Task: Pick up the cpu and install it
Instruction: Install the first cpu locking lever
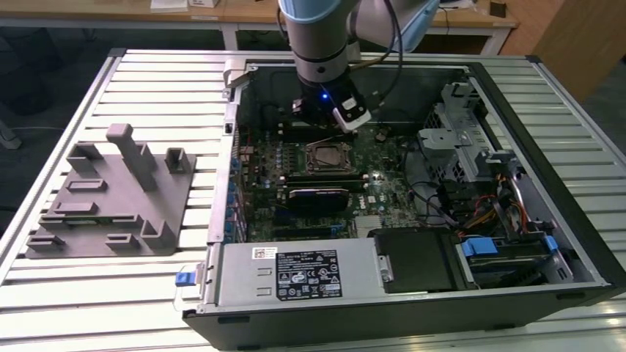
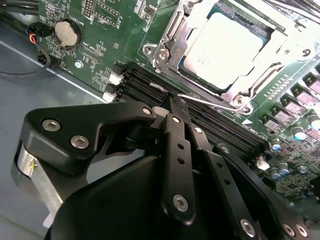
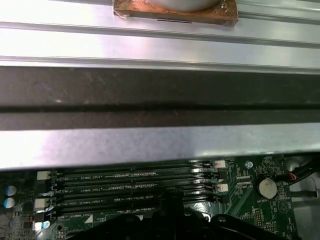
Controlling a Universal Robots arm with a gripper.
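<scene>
The cpu [image 2: 227,42], a pale silvery square, lies inside the socket frame [image 2: 172,47] on the green motherboard. In the exterior view the socket [image 1: 326,156] sits mid-board inside the open computer case. My gripper [image 2: 172,102] is shut, its black fingers [image 2: 175,145] pressed together. The tips meet at the thin wire lever [image 2: 210,102] that runs along the socket's edge, beside the memory slots [image 2: 150,82]. I cannot tell whether the wire is pinched. In the exterior view the gripper [image 1: 321,119] hangs just behind the socket. Its dark body [image 3: 170,222] shows in the first wrist view.
A grey plastic tray with upright posts [image 1: 108,194] stands on the slatted table at the exterior view's left. Inside the case are the power supply [image 1: 293,275], a drive cage [image 1: 459,139], loose cables [image 1: 470,213] and a coin cell [image 2: 67,32]. The case wall [image 3: 150,95] is close behind the gripper.
</scene>
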